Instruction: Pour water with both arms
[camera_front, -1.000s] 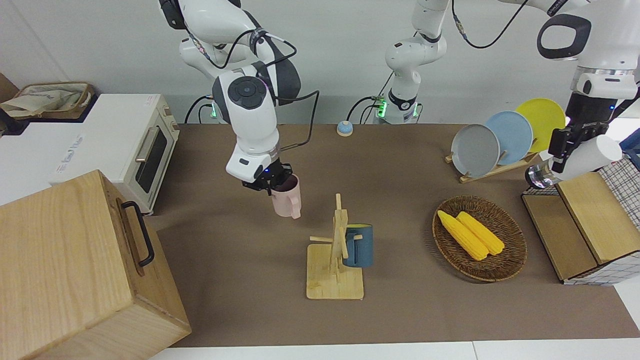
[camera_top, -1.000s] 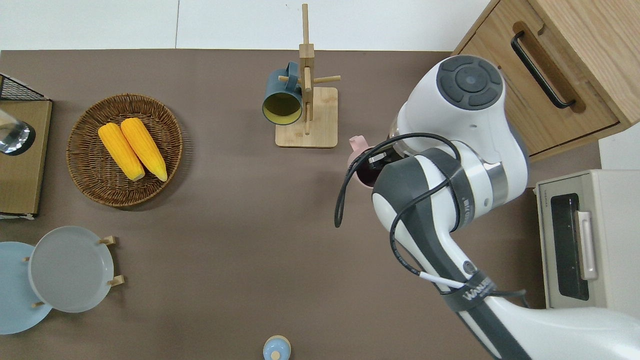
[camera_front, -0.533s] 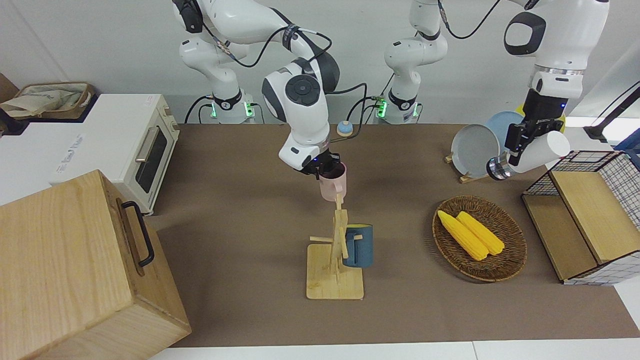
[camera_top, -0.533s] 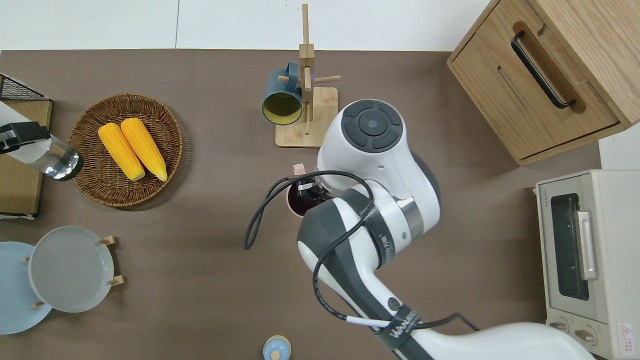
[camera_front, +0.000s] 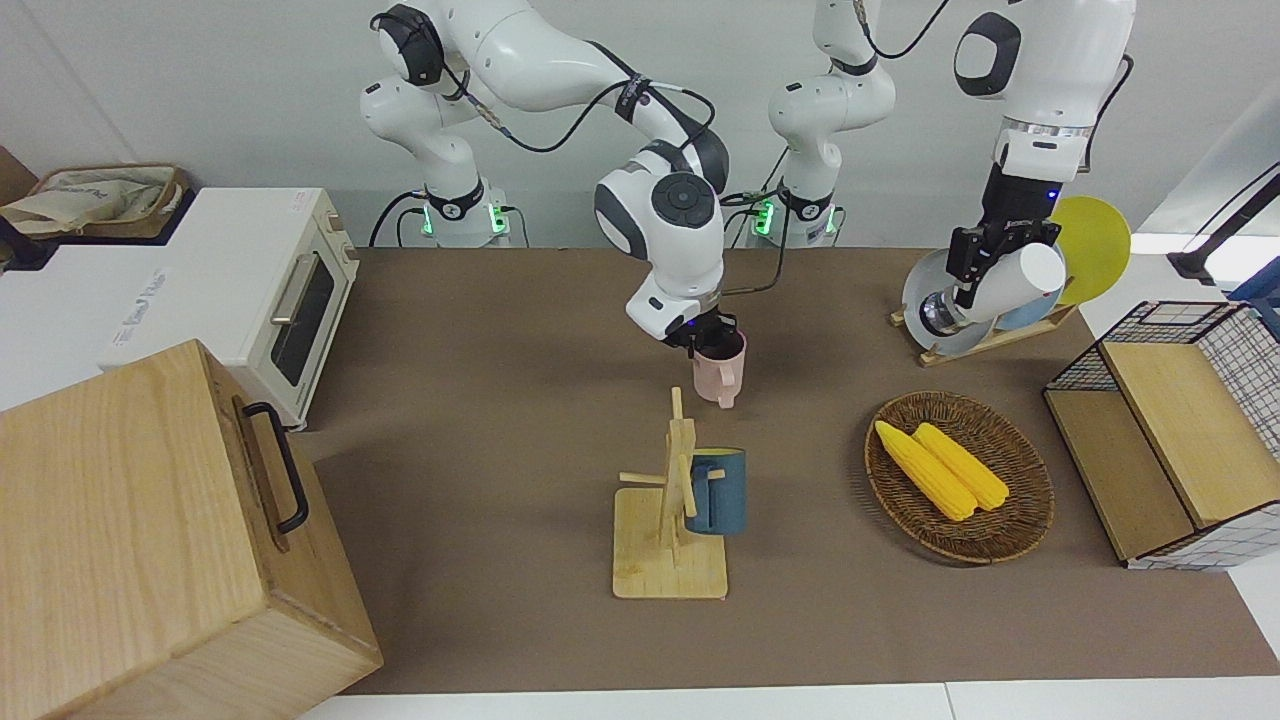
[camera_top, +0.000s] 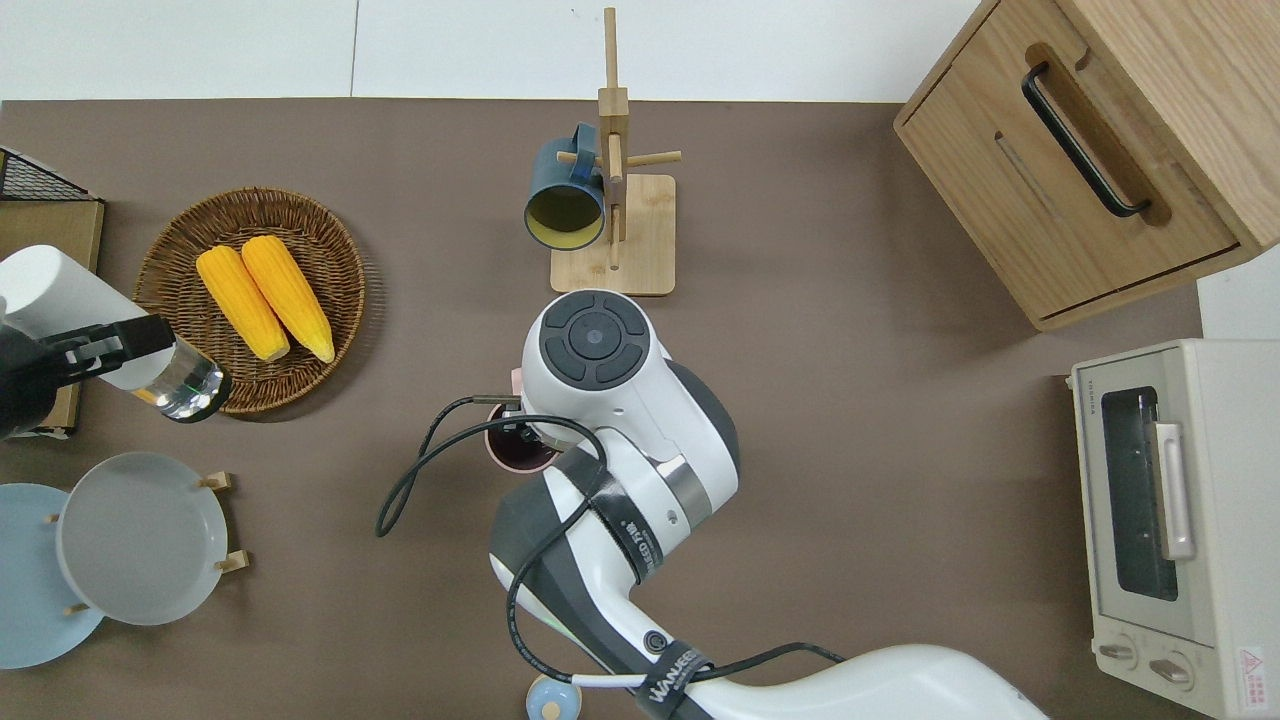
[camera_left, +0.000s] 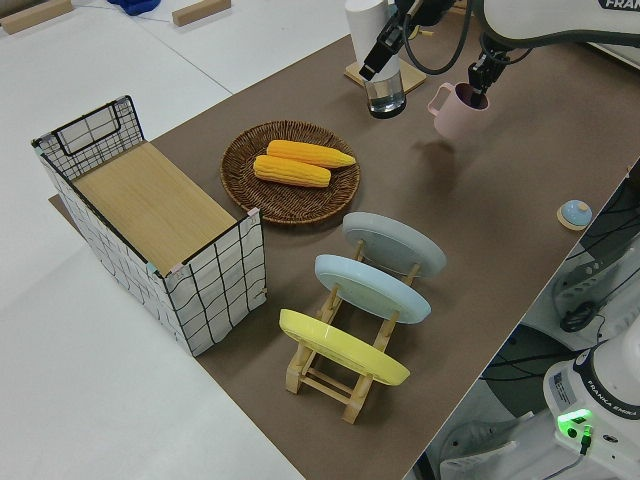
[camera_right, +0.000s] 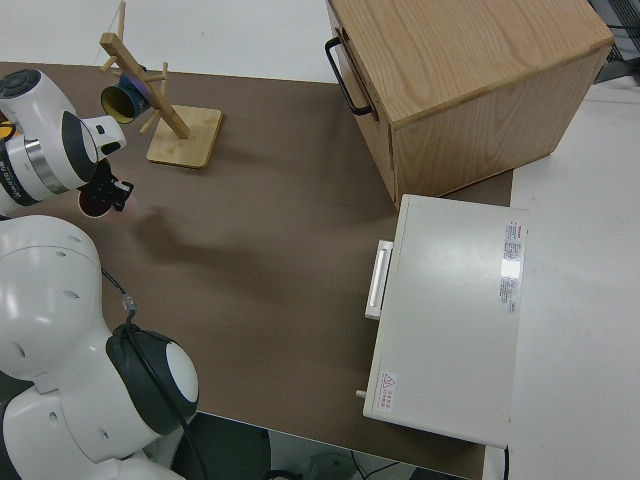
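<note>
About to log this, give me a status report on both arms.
Right tool holds pink mug aloft. Left tool holds tilted white bottle. No pour yet.

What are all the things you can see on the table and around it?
Pink mug: one, held by right gripper.
Bottle: one, white, clear base, held by left gripper.
Blue mug: one, hanging on wooden mug tree.
Corn cobs: two, yellow, in wicker basket.
Plates: three, grey, blue, yellow, in rack.
Wire crate: one.
Toaster oven: one, white.
Wooden cabinet: one.
Bell: one, blue.
Right gripper.
Left gripper.
</note>
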